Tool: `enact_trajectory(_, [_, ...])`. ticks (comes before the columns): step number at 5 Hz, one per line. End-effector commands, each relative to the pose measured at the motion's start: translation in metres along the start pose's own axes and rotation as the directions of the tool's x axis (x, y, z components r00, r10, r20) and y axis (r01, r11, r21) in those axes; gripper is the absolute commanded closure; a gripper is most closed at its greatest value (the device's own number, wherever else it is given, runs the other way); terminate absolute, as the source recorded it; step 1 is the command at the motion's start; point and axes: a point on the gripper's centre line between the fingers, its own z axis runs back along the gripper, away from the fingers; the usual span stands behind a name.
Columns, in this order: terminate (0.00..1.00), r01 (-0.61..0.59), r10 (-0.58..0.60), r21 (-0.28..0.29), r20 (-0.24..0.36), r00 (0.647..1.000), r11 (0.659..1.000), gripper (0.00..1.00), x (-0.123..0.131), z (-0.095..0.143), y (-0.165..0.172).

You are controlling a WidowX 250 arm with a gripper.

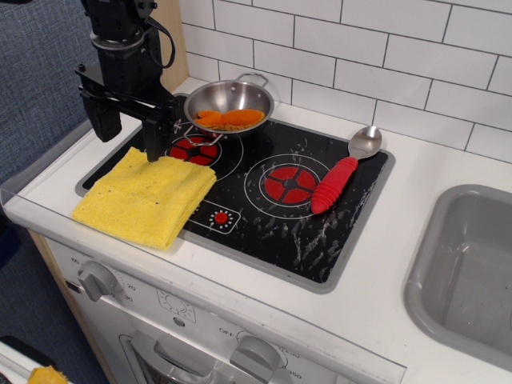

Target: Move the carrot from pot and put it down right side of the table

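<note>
White-tiled wall behind table. Pot sits at hob's back-left corner, carrot lying inside. Gripper left of pot, jaws spread wide, empty, above yellow cloth. Red-handled spoon right of pot.

A shiny polished metal pot reflects light, and inside it lies a smooth, matt orange plastic-looking carrot. The table is smooth white plastic with a slight sheen. Its inset hob is glossy black, scuffed with pale scratches. A yellow cloth looks soft, spongy and matt. The spoon has a ribbed red plastic handle and a bright metal bowl. The gripper is matt black. The sink is dull grey plastic. Glossy white tiles line the wall.
</note>
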Motion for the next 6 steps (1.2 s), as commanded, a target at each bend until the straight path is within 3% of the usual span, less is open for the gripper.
enact_trajectory(1, [0.0, 0.0, 0.0, 0.0, 0.0, 1.0, 1.0, 0.0, 0.0, 0.0, 0.0])
enact_trajectory(3, [0.0, 0.089, -0.089, 0.008, 0.039, 0.995, 0.996, 0.0, 0.067, 0.007, -0.009])
enact_trajectory(4, [0.0, 0.135, -0.133, -0.016, 0.072, 0.988, 0.991, 0.0, 0.096, 0.009, -0.02])
enact_trajectory(6, [0.0, 0.189, -0.189, -0.04, 0.011, 0.982, 0.981, 0.0, 0.111, -0.026, -0.036])
